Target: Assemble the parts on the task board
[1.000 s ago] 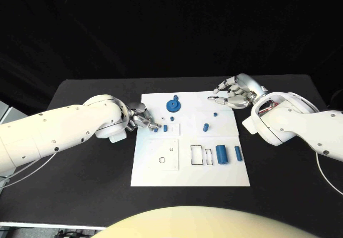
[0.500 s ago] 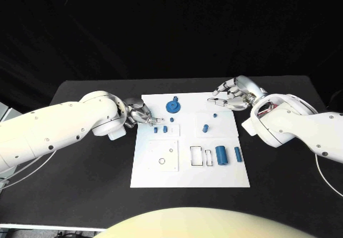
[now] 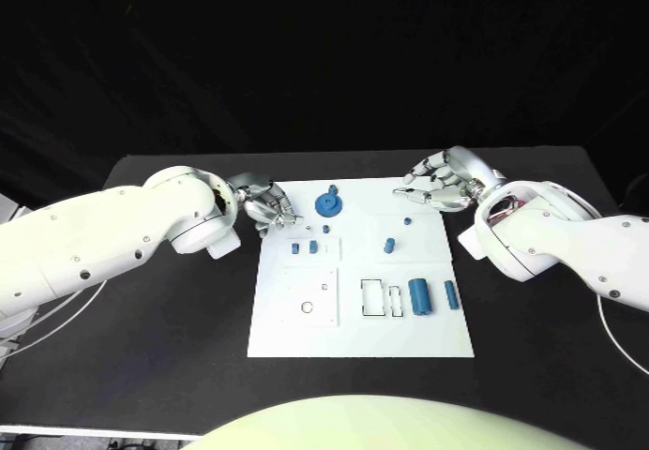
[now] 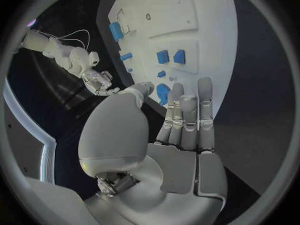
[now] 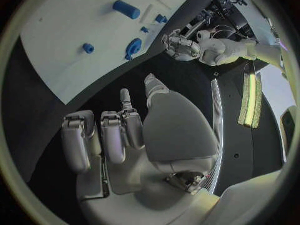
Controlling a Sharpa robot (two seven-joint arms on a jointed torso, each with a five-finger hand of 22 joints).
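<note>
Two hands up at the far end of the task board [image 3: 358, 337], one at each side, neither on a part. Board lies flat mid-counter [image 3: 162, 328].

Left hand [image 3: 265, 206]: at the board's far left corner, over its edge. Fingers [image 4: 187, 125] stretched out side by side, thumb off to one side, nothing between them. Holding nothing.

Right hand [image 3: 444, 180]: at the board's far right corner, mostly over bare counter. Fingers [image 5: 115, 135] loosely curled but apart, thumb clear of them, palm empty. Holding nothing.

Parts on the board, all blue:
- round disc part [image 3: 329, 201], far end, just beside the left hand's fingertips; can't tell if they touch.
- small peg [image 3: 326, 228] just below the disc.
- two short pieces [image 3: 305, 247] side by side on the raised white square left of centre.
- small slanted piece [image 3: 388, 245] near board centre, tiny stud [image 3: 407, 221] beyond it toward the right hand.
- thick cylinder [image 3: 421, 295] and thinner cylinder [image 3: 450, 293] lying side by side on the right half, next to two black-outlined rectangular slots [image 3: 379, 295].
- raised white plate [image 3: 309, 293] on the left half, with a small oval outline on it.

Near end of the board is bare white.
</note>
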